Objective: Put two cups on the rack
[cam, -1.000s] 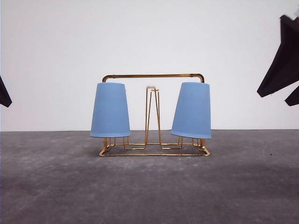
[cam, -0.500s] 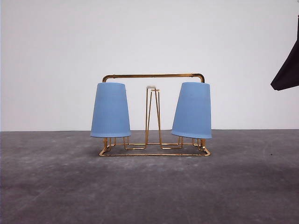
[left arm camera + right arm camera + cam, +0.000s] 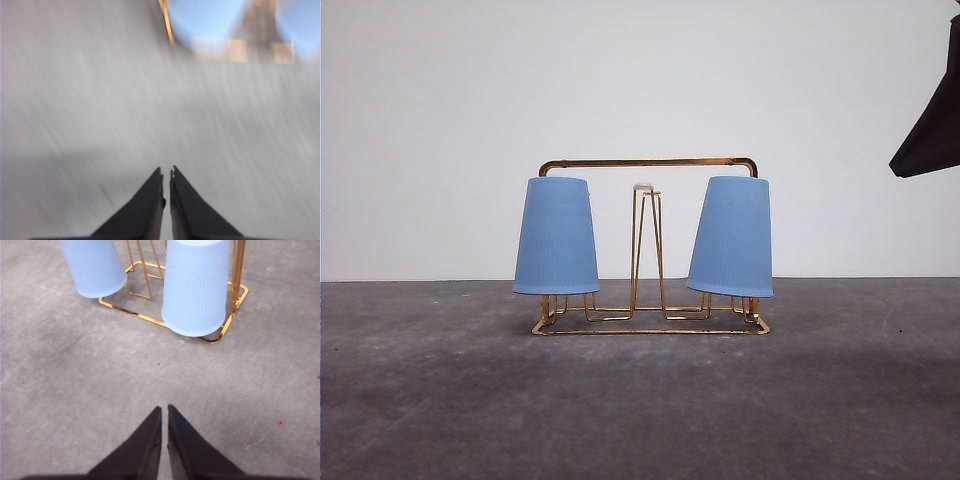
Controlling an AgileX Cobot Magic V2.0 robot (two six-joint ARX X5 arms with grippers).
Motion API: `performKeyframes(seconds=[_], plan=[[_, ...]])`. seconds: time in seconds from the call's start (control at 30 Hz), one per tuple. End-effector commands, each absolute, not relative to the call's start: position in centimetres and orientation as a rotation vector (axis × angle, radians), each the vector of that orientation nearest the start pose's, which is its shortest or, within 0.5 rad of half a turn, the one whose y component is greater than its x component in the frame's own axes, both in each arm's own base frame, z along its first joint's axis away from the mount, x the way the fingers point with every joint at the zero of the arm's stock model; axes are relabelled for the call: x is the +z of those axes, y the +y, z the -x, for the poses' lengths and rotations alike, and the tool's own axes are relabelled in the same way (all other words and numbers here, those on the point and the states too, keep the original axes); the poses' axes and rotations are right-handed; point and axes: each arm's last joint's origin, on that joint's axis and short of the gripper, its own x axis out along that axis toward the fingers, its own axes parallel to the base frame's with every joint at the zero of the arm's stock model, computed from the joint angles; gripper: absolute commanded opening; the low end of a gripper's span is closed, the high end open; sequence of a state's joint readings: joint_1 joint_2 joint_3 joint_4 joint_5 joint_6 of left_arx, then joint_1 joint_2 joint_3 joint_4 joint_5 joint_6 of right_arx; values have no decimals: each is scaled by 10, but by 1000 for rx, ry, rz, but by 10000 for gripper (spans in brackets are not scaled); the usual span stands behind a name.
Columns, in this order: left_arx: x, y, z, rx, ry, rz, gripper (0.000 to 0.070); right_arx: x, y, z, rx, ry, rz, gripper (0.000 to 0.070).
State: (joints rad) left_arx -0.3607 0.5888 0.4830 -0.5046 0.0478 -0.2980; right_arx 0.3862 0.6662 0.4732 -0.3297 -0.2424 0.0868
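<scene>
Both light-blue ribbed plastic tumblers sit upside down on the thin gold wire rack (image 3: 650,325), which stands on the grey table (image 3: 440,400) in front of a plain white wall (image 3: 640,80). The left cup (image 3: 556,236) hangs over a peg at the rack's left end and looks nearly upright; the right cup (image 3: 731,237) hangs over a peg at the right end and leans a little, its rim kicked out toward the left. Between them a bare white-tipped peg loop (image 3: 646,250) stands in the middle, under the arched top bar (image 3: 648,162).

The right gripper (image 3: 164,412) hovers over bare table on the near side of the rack, well apart from the right cup, its two dark fingers drawn together with only a thin slit between them and nothing in their grasp. The left gripper (image 3: 166,175) is likewise pinched nearly closed and empty; its view is blurred, with the rack and the cups smeared at the far edge.

By my judgement the placing itself is done, and the step in hand is clearing the arms away. The next move calls for little: keep both arms clear of the cups so that neither is knocked, the tilted right one above all.
</scene>
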Motion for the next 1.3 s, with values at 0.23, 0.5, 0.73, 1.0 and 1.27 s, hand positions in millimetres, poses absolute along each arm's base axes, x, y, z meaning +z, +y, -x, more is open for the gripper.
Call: performKeyframes(seconds=[0.23,0.5,0.73,1.0,1.27], plan=[[178,-17,-92,-153,306,111,0,233,63,-135,595,544,-52,18],[152,-7,-91,-69,252,32,0,233,63,-135,595,545,-52,17],[150,-7,-95,-69,177,17,0,234,64,-135,596,534,-53,18],[150,-7,-95,-69,178,17,0,237,64,-137,600,492,-56,18],[150,-7,-95,-69,178,17,0,237,64,-137,601,488,-57,17]])
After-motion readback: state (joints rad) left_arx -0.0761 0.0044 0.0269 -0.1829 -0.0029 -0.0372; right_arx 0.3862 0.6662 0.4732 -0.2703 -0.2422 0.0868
